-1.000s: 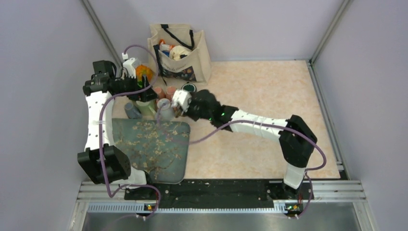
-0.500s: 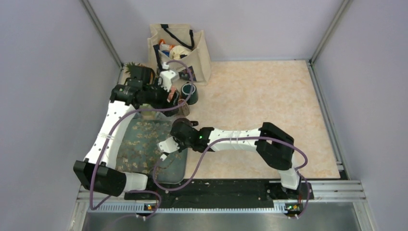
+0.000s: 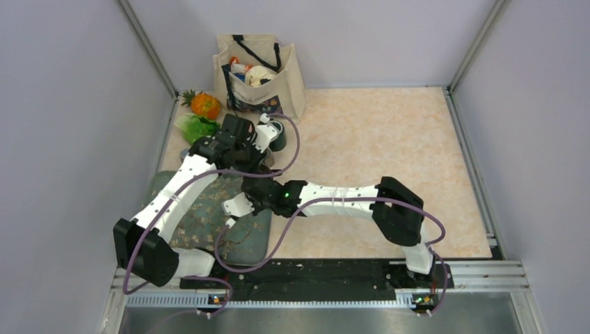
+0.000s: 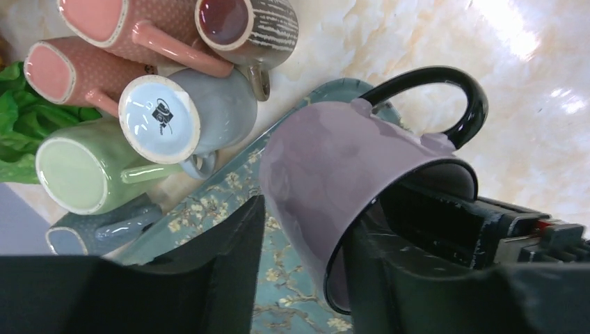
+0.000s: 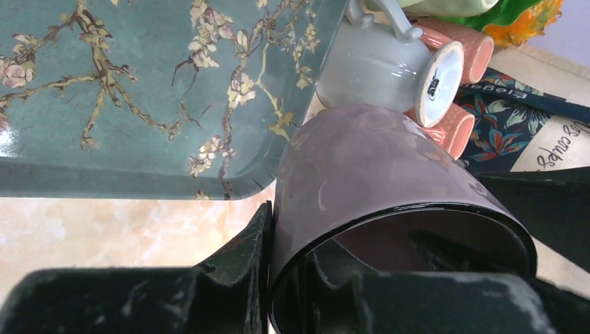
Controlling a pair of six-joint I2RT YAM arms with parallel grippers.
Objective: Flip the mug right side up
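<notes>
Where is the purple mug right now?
In the left wrist view the purple mug is centre frame, by the flowered tray's corner, just right of the grey mug.

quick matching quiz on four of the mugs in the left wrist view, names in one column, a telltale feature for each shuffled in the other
Mugs:
1. purple mug
2. grey mug
3. brown mug
4. green mug

Features:
a. printed logo on its base
b. thin pale stripes on its side
c. black handle
d. next to the green leaves

Pairs: 1-c, 2-a, 3-b, 4-d
</notes>
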